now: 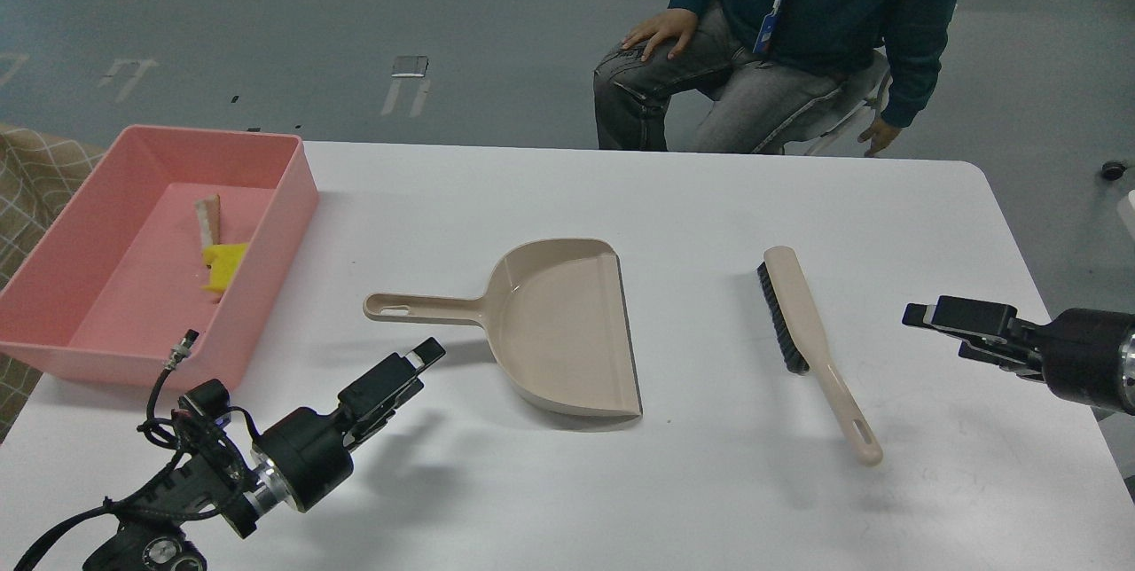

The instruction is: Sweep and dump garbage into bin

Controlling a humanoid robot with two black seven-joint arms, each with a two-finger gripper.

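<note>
On the white table (709, 482), the garbage (217, 247) already lies in the bin (293, 190); dustpan (550, 323) and brush (798, 332) rest free. Left gripper (424, 358) and right gripper (922, 316) hold nothing; how far open, I cannot tell.

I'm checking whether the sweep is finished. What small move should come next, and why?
Probably just pull both arms back and stop. The yellow chunk and bread slice already lie inside the pink bin, the dustpan and brush rest on the table, and neither the left gripper nor the right gripper holds anything.
</note>
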